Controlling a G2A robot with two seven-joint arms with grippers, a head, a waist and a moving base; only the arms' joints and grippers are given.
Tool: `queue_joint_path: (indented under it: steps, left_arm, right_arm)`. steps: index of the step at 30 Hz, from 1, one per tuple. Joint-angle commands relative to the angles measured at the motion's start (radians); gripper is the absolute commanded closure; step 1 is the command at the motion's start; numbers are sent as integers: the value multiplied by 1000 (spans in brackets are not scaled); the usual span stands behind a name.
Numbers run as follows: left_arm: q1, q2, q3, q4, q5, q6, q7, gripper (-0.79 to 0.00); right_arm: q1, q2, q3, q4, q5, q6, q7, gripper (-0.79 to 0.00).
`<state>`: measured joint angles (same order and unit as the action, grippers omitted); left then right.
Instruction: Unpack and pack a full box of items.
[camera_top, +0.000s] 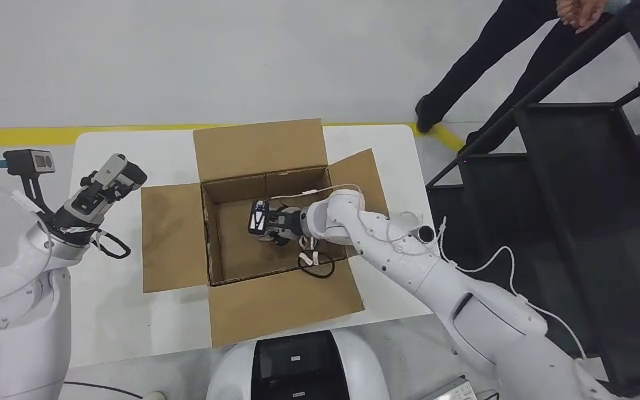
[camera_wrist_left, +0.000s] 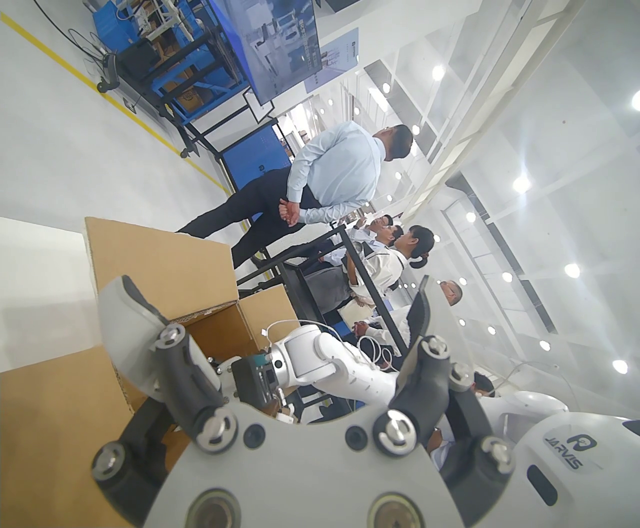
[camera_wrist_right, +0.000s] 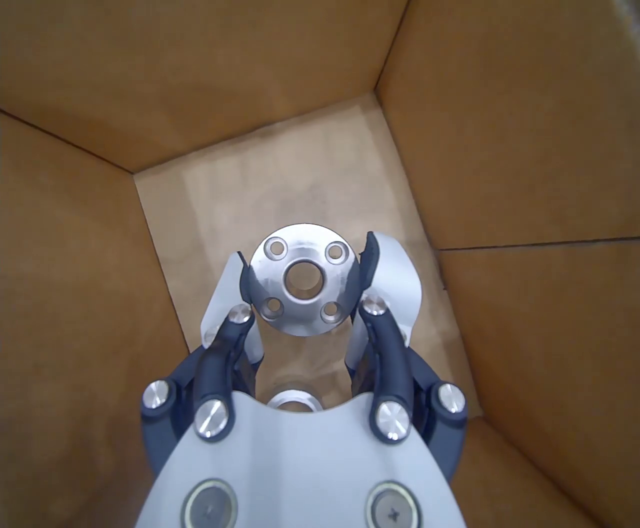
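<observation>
Right claw (camera_wrist_right: 306, 259) pinching round silver metal flange (camera_wrist_right: 300, 320) with four bolt holes, brown cardboard box (camera_wrist_right: 250, 75) floor below it. I see left claw (camera_wrist_left: 272, 300) spread, outside box.

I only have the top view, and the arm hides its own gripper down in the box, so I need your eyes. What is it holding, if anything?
Observer: The right gripper is shut on a round metal disc with a centre hole and four smaller holes.
Operator: Anything lying near it?
Observer: The box floor near the disc has another round metal part on it.
Operator: And the left gripper?
Observer: The left gripper is open, with nothing between its fingers.
</observation>
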<state>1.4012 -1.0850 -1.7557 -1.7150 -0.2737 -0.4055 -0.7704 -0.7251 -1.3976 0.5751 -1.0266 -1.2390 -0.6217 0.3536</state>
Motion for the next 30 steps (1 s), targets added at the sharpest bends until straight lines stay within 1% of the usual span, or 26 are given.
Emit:
queue_joint_path:
  steps: [1,10,12,13,14,18,23,27,30]
  left_arm:
    - [0,0,0,0,0,0,0,-785]
    - [0,0,0,0,0,0,0,-785]
    - [0,0,0,0,0,0,0,-785]
    - [0,0,0,0,0,0,0,-785]
    - [0,0,0,0,0,0,0,-785]
    - [0,0,0,0,0,0,0,-785]
    - [0,0,0,0,0,0,0,-785]
    - [0,0,0,0,0,0,0,-785]
    - [0,0,0,0,0,0,0,-785]
  right_arm:
    - [13,-12,-13,38,1,-7,1,0]
    - [42,-59,-56,157,-7,-4,-30,-6]
    - [48,-69,-65,180,-6,-9,-34,-280]
    - [51,-74,-67,191,-4,-9,-36,-582]
    - [52,-77,-69,198,-3,-9,-36,-785]
    - [65,-94,-74,222,-3,-8,-47,-785]
    - [67,-94,-62,226,-8,-28,-86,-785]
    - [59,-81,-29,199,9,-68,-143,-785]
    - [38,-57,19,146,38,-123,-183,-785]
